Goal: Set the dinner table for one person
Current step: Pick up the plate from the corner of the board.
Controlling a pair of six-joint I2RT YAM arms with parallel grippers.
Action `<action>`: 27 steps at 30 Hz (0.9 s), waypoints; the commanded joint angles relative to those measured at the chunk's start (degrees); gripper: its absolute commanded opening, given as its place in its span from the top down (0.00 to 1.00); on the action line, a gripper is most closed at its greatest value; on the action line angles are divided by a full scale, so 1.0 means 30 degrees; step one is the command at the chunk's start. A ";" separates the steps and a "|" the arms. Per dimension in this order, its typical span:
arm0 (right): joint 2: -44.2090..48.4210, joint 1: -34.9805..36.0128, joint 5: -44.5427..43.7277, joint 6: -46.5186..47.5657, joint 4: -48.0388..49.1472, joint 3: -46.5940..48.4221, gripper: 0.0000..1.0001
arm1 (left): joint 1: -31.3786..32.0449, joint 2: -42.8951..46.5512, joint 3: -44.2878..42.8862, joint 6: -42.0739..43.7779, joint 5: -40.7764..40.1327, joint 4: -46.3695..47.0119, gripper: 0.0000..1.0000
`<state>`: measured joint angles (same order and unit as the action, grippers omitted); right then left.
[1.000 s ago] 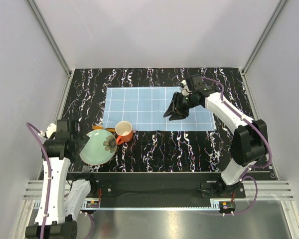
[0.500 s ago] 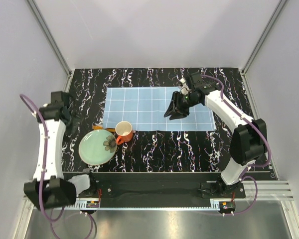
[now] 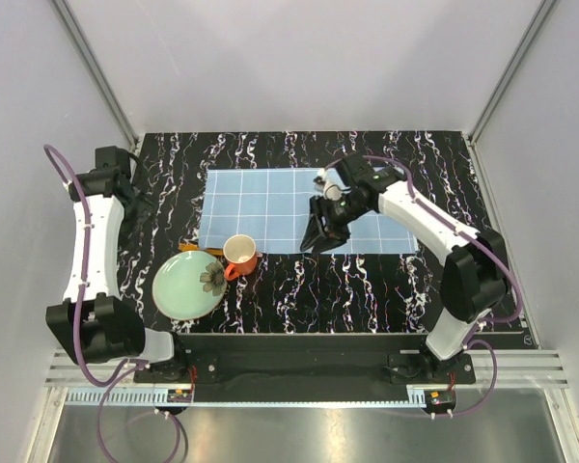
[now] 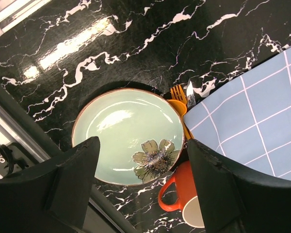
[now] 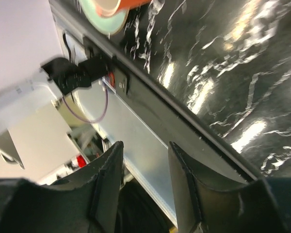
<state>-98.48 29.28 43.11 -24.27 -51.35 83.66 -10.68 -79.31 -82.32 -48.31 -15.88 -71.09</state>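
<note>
The dinner table [image 3: 367, 280] is glossy black with white veins. A light blue gridded placemat [image 3: 270, 207] lies on it. In front of the mat's left corner stand a pale green flower plate [image 3: 179, 289], an orange cup [image 3: 239, 254] and an orange fork [image 3: 195, 248]. My left gripper [image 3: 147, 205] hangs high at the table's left side, open and empty. Its wrist view looks down on the plate [image 4: 121, 128], cup [image 4: 177, 194], fork [image 4: 178, 94] and mat [image 4: 262, 121]. My right gripper [image 3: 318, 236] is open and empty over the mat's front edge, with nothing between its fingers [image 5: 109, 179].
Grey walls and metal corner posts enclose the table on three sides. A metal rail [image 3: 299, 371] with both arm bases runs along the near edge. The right wrist view shows the table's gloss [image 5: 223, 58] and this near rail [image 5: 136, 145].
My left arm has swung up from beside the plate to the far left of the table. My right gripper has moved left and nearer along the mat and opened slightly.
</note>
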 commanded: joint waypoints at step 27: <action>-0.2450 0.7673 -0.8099 0.0209 0.0683 0.4135 0.45 | -0.1507 0.0422 0.4675 0.3654 0.2799 0.3071 0.18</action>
<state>-109.75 53.65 24.91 -24.62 -47.88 92.60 -12.25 -78.04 -71.55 -38.57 -12.60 -63.70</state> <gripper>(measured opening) 0.549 0.809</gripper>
